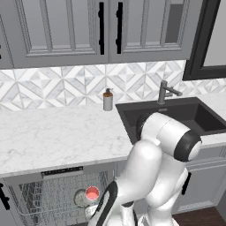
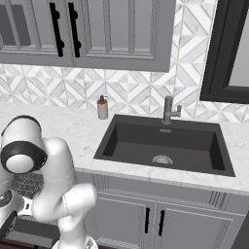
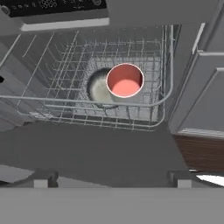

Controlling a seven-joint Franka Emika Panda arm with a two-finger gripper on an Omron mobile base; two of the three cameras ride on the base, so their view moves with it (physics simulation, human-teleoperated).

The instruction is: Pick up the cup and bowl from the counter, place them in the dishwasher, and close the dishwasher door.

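Note:
The dishwasher point(image 1: 62, 173) stands open under the counter point(image 1: 53, 132), its wire rack point(image 3: 65, 61) pulled out. In the rack the cup point(image 3: 124, 81) stands upright, its pink inside showing, and the bowl point(image 3: 97, 87) lies right beside it, partly behind it. Both also show from the left base view, the cup point(image 1: 92, 193) next to the bowl point(image 1: 80, 197). The dishwasher door point(image 3: 105, 144) lies folded down flat below the rack. My gripper point(image 3: 113, 179) hangs over the door, back from the rack, open with nothing between its fingertips point(image 3: 41, 179).
A grey soap dispenser point(image 1: 108, 100) stands on the counter by the black sink point(image 1: 176, 117) and its faucet point(image 1: 165, 92). Panelled grey cabinets point(image 3: 205, 87) flank the dishwasher on the right. My white arm fills the space in front of the sink cabinet.

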